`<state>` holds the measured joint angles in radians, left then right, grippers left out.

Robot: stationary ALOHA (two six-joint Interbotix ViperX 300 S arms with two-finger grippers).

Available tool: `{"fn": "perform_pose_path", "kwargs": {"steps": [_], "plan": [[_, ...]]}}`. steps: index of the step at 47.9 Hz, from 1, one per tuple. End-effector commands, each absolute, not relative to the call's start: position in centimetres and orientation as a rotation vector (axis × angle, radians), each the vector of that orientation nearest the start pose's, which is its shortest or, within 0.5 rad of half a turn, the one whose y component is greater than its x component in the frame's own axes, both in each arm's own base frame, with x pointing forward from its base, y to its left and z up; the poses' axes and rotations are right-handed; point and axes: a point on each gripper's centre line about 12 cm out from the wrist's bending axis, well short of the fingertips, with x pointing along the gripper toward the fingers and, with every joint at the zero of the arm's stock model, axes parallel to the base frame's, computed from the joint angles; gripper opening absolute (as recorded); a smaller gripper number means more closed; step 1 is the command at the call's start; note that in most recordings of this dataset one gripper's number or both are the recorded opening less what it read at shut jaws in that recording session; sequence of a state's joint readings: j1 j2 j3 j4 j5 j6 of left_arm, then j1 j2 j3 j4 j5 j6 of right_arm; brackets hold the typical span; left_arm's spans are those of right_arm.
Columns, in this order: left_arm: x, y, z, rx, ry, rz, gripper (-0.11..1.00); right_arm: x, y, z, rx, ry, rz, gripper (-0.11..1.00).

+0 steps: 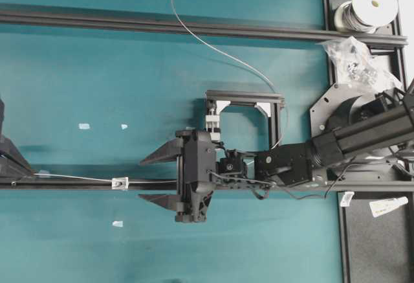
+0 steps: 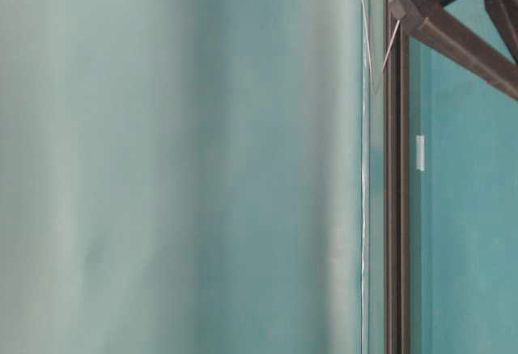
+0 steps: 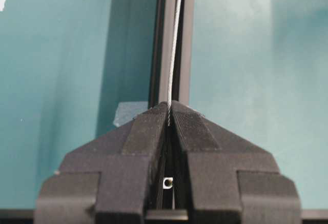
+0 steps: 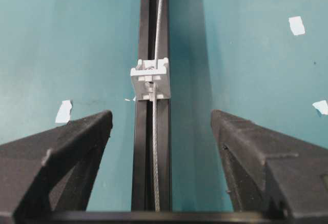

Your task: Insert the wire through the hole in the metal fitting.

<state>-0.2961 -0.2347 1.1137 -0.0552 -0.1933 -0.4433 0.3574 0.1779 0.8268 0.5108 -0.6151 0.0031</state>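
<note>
Along the dark rail [image 4: 148, 172] I see the wire [image 4: 155, 152] running lengthwise, passing through the small fitting [image 4: 150, 79] that sits on the rail. My left gripper [image 3: 169, 112] is clamped tight on the wire, pinching it at the fingertips. My right gripper [image 4: 161, 131] hangs fully spread, one finger either side of the rail, holding nothing.

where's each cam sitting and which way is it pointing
Overhead: looks straight down on the teal table; right gripper open over the rail, left arm at the left edge.
Table-level: low, turned sideways, along the rail; only arm parts at top.
Left wrist: behind the left gripper, shut on the wire.
Right wrist: behind open fingers, facing the fitting.
Shared: both wrist views show wire on rail.
</note>
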Motion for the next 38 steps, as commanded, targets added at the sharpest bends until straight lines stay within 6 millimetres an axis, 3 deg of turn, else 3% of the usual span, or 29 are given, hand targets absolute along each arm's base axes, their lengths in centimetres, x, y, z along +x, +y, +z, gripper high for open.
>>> {"fn": "perform_pose_path", "kwargs": {"steps": [1, 8, 14, 20, 30, 38], "plan": [[26.5, -8.1, 13.2, -0.370, 0.711, -0.110, -0.10, 36.7, 10.1, 12.4, 0.295, 0.392, -0.015, 0.87], [26.4, -8.0, 13.2, -0.370, 0.713, -0.110, -0.10, 36.7, 10.1, 12.5, 0.295, 0.389, -0.013, 0.87], [26.0, -7.9, 12.9, -0.369, 0.720, -0.107, -0.01, 36.7, 10.2, 12.6, 0.295, 0.388, -0.012, 0.87], [25.8, -7.9, 12.8, -0.367, 0.726, -0.106, 0.22, 36.7, 10.2, 12.6, 0.295, 0.388, -0.012, 0.87], [26.1, -7.4, 13.1, -0.361, 0.705, -0.098, 0.82, 36.7, 10.1, 12.6, 0.291, 0.387, -0.012, 0.87], [26.5, -6.3, 13.7, -0.354, 0.661, -0.078, 0.85, 36.4, 10.0, 13.3, 0.273, 0.369, -0.006, 0.87]]}}
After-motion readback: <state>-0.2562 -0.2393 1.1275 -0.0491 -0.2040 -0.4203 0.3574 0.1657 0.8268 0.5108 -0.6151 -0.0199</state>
